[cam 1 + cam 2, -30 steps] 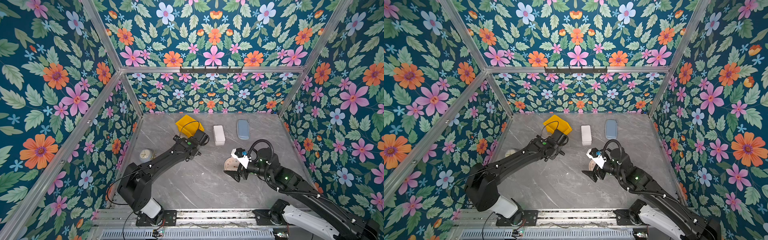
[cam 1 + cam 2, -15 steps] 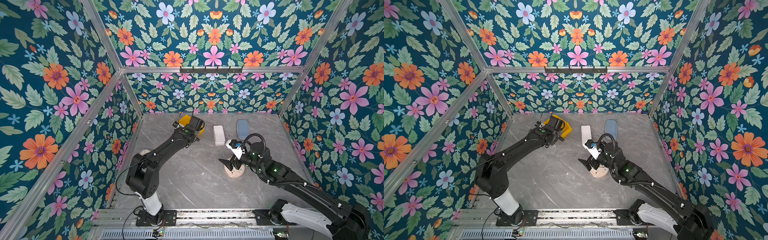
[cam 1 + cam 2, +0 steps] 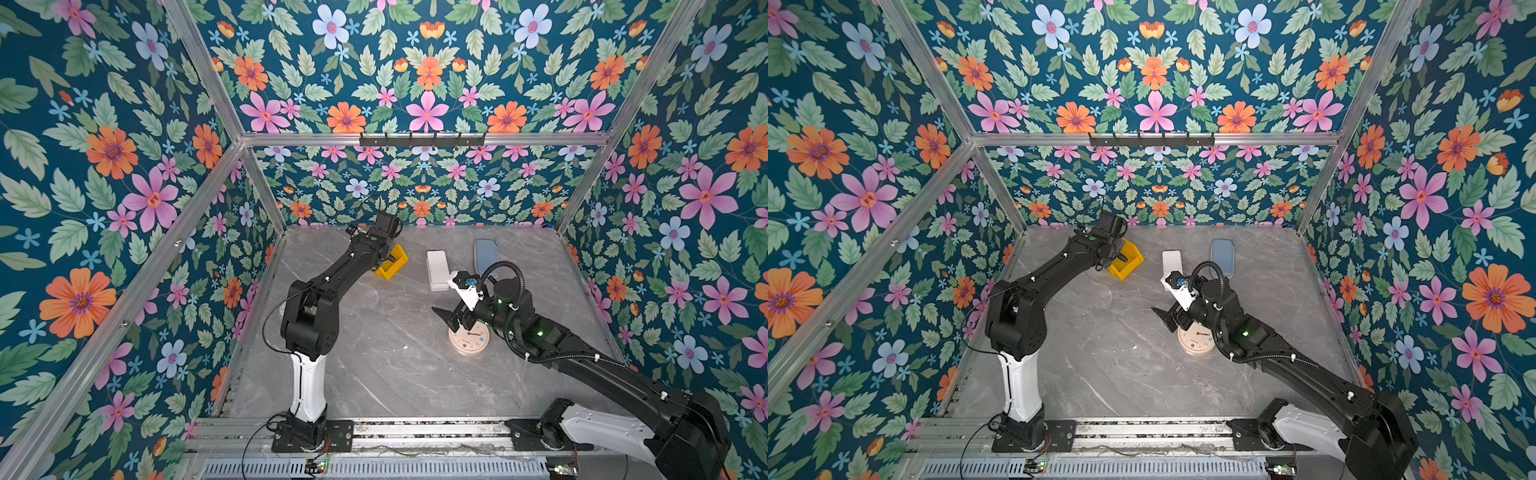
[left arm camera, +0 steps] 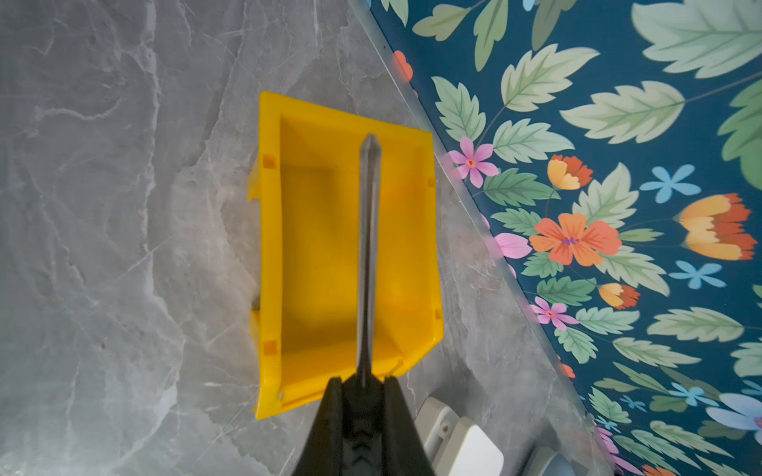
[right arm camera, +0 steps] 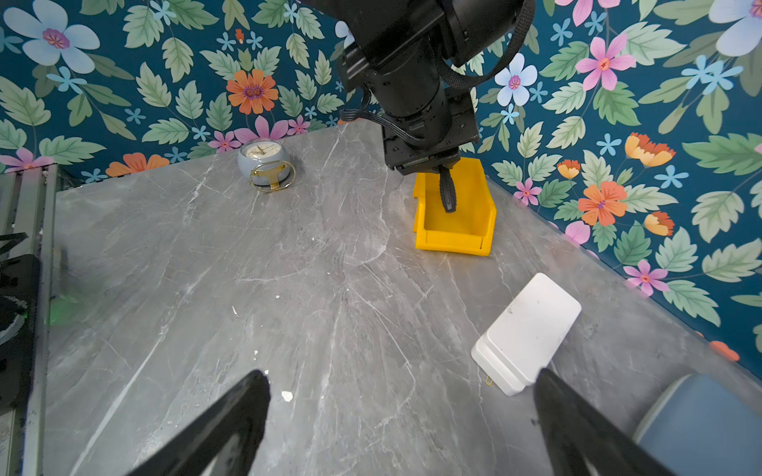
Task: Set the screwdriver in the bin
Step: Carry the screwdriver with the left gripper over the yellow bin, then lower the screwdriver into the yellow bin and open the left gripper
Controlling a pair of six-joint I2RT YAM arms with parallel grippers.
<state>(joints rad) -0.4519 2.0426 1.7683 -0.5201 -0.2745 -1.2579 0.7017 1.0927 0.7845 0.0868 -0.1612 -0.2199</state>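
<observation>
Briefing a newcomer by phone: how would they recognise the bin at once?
Look at the marble table's far edge, left of centre. The bin sits there under the left gripper, left of a white box and a grey-blue case; it alone is bright yellow and open-topped.

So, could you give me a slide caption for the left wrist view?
Left tool, shut on the slim grey-shafted screwdriver, holds it over the bright yellow plastic open-top bin.

Both arms are matte black with glossy white lower links: left arm (image 3: pixel 340 270), right arm (image 3: pixel 615 378). Small green lights (image 3: pixel 539 333) glow on the joints. A ribbed black cable (image 3: pixel 505 266) loops over the right wrist; the right gripper (image 5: pixel 404 428) has tapered black fingers (image 5: pixel 231 424)
</observation>
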